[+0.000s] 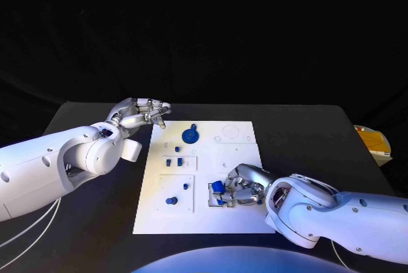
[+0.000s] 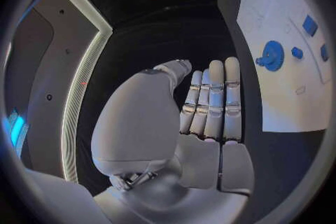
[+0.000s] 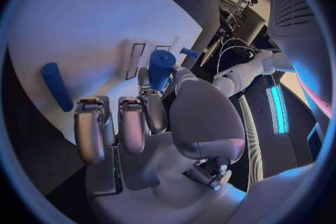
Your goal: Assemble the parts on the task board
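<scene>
your right robot hand (image 1: 236, 190) is working a blue part at the task board (image 1: 242, 223).
head view: left robot hand (image 1: 140, 116) hovers released over the tabletop (image 1: 94, 122) beside the board, near the blue gear (image 1: 190, 134). left wrist view: fingers straight, holding nothing. right wrist view: a blue cylinder (image 3: 161, 69) pinched at the fingertips; i judge seating comes next, but its socket is hidden.

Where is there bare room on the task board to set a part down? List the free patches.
Free: the task board's near strip below the right hand, and the far right corner beside the blue gear. Crowded: the left column of small blue parts and the spot under the right hand, which holds a blue cylinder.
</scene>
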Controlling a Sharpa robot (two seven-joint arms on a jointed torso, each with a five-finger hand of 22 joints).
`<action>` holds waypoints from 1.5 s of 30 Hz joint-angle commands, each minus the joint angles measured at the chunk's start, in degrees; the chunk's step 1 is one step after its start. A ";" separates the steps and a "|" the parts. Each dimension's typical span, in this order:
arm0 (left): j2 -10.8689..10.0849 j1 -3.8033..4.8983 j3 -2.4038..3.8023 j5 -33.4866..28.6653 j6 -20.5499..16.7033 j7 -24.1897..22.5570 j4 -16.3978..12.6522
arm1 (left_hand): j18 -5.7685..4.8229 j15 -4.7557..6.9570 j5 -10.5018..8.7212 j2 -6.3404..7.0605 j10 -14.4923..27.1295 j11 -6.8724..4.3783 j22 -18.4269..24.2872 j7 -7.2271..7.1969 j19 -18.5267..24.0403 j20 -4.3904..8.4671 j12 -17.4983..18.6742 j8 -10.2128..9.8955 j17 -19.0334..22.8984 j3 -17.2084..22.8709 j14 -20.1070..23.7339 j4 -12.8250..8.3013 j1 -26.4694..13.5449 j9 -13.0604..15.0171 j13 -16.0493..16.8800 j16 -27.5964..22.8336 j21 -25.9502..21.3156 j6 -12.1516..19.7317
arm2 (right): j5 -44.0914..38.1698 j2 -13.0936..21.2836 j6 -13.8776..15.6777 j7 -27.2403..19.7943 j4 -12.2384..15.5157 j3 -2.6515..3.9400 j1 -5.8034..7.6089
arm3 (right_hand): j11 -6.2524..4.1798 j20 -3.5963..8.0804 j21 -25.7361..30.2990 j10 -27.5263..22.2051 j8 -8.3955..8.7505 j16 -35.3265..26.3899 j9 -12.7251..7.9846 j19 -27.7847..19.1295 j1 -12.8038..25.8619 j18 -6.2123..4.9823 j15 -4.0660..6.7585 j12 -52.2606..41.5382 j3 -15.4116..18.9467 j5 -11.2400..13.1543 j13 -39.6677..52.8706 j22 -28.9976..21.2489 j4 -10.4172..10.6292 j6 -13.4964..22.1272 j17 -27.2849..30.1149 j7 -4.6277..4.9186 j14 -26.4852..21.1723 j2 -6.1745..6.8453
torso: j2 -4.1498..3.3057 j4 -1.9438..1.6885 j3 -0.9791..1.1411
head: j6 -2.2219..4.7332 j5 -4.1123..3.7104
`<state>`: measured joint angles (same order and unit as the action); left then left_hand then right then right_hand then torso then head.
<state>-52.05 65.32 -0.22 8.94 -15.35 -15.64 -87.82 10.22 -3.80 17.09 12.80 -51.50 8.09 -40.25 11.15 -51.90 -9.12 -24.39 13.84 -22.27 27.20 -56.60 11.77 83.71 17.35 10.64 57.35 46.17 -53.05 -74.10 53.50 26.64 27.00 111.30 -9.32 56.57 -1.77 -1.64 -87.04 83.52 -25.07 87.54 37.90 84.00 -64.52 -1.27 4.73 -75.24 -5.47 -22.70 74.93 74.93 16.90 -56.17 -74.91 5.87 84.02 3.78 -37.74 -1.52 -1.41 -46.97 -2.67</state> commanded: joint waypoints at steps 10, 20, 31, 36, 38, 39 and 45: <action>-0.01 0.02 0.03 -0.24 0.93 -0.12 -0.21 | 0.22 -0.06 0.26 -0.19 0.31 -0.11 0.04 0.10 0.29 -0.10 -0.16 0.36 0.07 -0.22 0.32 -0.06 -0.13 0.05 -0.07 -0.25 -0.25 0.46 | 0.13 -1.19 -2.23 0.23 -1.04 0.00 -0.25 | -0.08 0.56 -0.26 0.76 -0.62 0.41 0.66 5.22 1.34 0.71 0.53 -0.65 0.60 0.85 4.50 14.34 -0.06 -3.82 -8.22 -3.66 4.73 0.20 | 0.01 0.03 0.02 | -0.33 0.34; -0.07 0.02 0.03 -0.24 0.90 -0.06 -0.25 | 0.22 -0.06 0.26 -0.19 0.31 -0.11 0.04 0.10 0.29 -0.10 -0.16 0.36 0.07 -0.22 0.32 -0.06 -0.13 0.05 -0.07 -0.25 -0.25 0.46 | -1.45 -1.71 -2.80 1.69 -1.96 0.01 -0.29 | -0.08 0.63 0.44 0.41 -2.28 0.22 1.88 5.00 5.73 0.57 0.57 0.41 5.29 13.39 4.21 14.14 -0.02 -2.97 -7.73 -3.68 4.61 -0.22 | 0.02 0.04 0.02 | -0.53 0.41; -0.11 0.02 0.03 -0.24 0.83 0.00 -0.25 | 0.22 -0.06 0.26 -0.19 0.31 -0.11 0.04 0.10 0.29 -0.10 -0.16 0.36 0.07 -0.22 0.32 -0.06 -0.13 0.05 -0.07 -0.25 -0.25 0.46 | -3.81 -1.36 -1.44 2.24 -1.70 0.01 -0.36 | 0.07 0.48 0.96 -0.03 -2.98 0.05 2.33 4.83 6.32 0.47 0.42 1.46 9.35 17.35 3.70 14.00 -0.04 -2.22 -7.38 -3.52 4.54 -0.87 | 0.04 0.06 0.08 | -0.48 0.39; -0.16 0.02 0.03 -0.24 0.79 0.03 -0.24 | 0.23 -0.08 0.27 -0.27 0.48 -0.09 0.03 0.13 0.31 -0.13 -0.29 0.51 0.06 -0.18 0.39 -0.07 -0.07 0.09 -0.10 -0.22 -0.28 0.55 | -4.01 -0.34 -0.69 0.50 -0.78 0.01 -0.39 | 0.03 0.48 0.64 0.15 -3.31 0.15 2.46 4.93 3.91 0.53 0.44 1.18 10.29 15.87 3.98 14.09 -0.14 -2.04 -7.72 -3.57 4.61 -1.93 | 0.04 0.08 0.06 | -0.57 0.44; -0.19 0.02 0.03 -0.24 0.77 0.04 -0.24 | 0.23 -0.08 0.27 -0.27 0.48 -0.09 0.03 0.13 0.31 -0.13 -0.29 0.51 0.06 -0.18 0.39 -0.07 -0.07 0.09 -0.10 -0.22 -0.28 0.55 | -3.83 0.25 -0.40 -0.55 -0.23 0.01 -0.39 | -0.02 0.51 0.36 0.33 -3.45 0.27 2.49 5.01 2.06 0.59 0.48 0.84 10.70 14.94 4.26 14.17 -0.18 -1.98 -8.09 -3.63 4.69 -2.28 | 0.04 0.15 0.05 | -0.61 0.53; -0.19 0.02 0.03 -0.24 0.77 0.04 -0.23 | 0.23 -0.08 0.27 -0.27 0.48 -0.09 0.03 0.13 0.31 -0.13 -0.29 0.51 0.06 -0.18 0.39 -0.07 -0.07 0.09 -0.10 -0.22 -0.28 0.55 | -3.79 0.42 -0.30 -0.80 -0.08 0.01 -0.40 | -0.03 0.51 0.28 0.34 -3.47 0.29 2.49 5.04 1.86 0.60 0.48 0.82 10.78 14.86 4.28 14.19 -0.20 -1.98 -8.14 -3.63 4.70 -2.29 | 0.04 0.18 0.04 | -0.63 0.57; -0.16 0.02 0.03 -0.24 0.84 -0.01 -0.19 | 0.23 -0.08 0.27 -0.27 0.48 -0.09 0.03 0.13 0.31 -0.13 -0.29 0.51 0.06 -0.18 0.39 -0.07 -0.07 0.09 -0.10 -0.22 -0.28 0.55 | -3.48 2.82 2.03 -2.84 1.22 0.04 -0.33 | -0.06 0.56 0.09 0.37 -3.49 0.41 2.35 5.10 -1.75 0.64 0.51 0.86 11.65 13.76 4.35 14.24 -0.26 -1.71 -8.51 -3.65 4.76 -2.80 | 0.12 0.16 0.04 | -0.71 0.42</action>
<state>-52.29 65.32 -0.23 8.94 -15.30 -15.37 -87.88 10.22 -3.81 17.09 12.80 -51.51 8.08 -40.25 11.35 -51.90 -9.12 -24.39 14.18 -22.27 27.20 -56.60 11.77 83.71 17.39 10.59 57.35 46.18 -52.85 -76.92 55.91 26.69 26.74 112.24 -9.30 56.24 -1.86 -1.24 -86.85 83.58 -28.36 87.76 40.33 84.00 -65.79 -1.28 5.12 -74.19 5.92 -8.77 74.98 74.91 16.61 -58.39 -74.90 2.18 84.03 1.06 -37.69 -1.35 -1.34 -47.64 -2.15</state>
